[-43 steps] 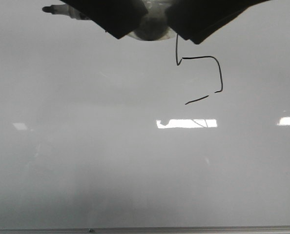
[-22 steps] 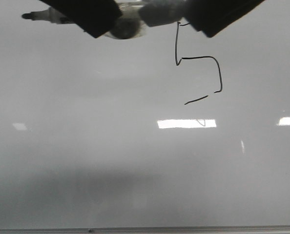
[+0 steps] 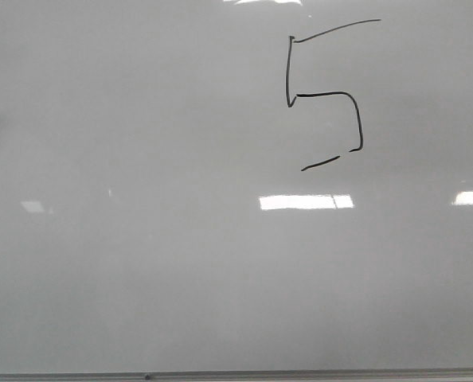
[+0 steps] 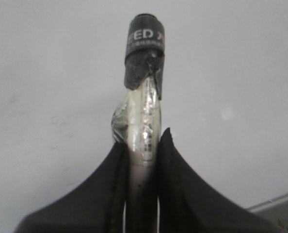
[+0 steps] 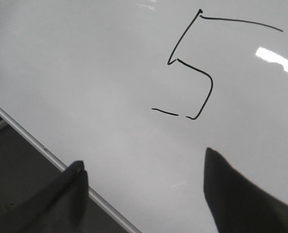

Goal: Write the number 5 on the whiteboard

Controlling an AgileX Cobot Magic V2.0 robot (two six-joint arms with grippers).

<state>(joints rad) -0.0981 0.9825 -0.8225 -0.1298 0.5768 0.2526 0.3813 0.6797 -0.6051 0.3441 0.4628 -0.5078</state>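
Observation:
The number 5 (image 3: 326, 94) is drawn in thin black line at the upper right of the whiteboard (image 3: 141, 239), with a slanted top stroke and a separate bottom dash. No gripper shows in the front view. My left gripper (image 4: 144, 138) is shut on a marker (image 4: 144, 102), a pale barrel wrapped in clear tape with a dark band at its far end, held above the whiteboard (image 4: 47, 73). My right gripper (image 5: 143, 158) stands open with nothing in it over the whiteboard (image 5: 110, 73), short of the number 5 (image 5: 195, 68).
A thin grey metal edge strip (image 3: 236, 374) runs along the board's near side and shows as the edge strip (image 5: 37, 145) by my right gripper's fingers and as the edge strip (image 4: 275, 201). Bright light reflections (image 3: 306, 202) lie below the number.
My left gripper with the marker slid left along the top of the front view and has gone out of it. The slanted top stroke of the 5 now shows in full.

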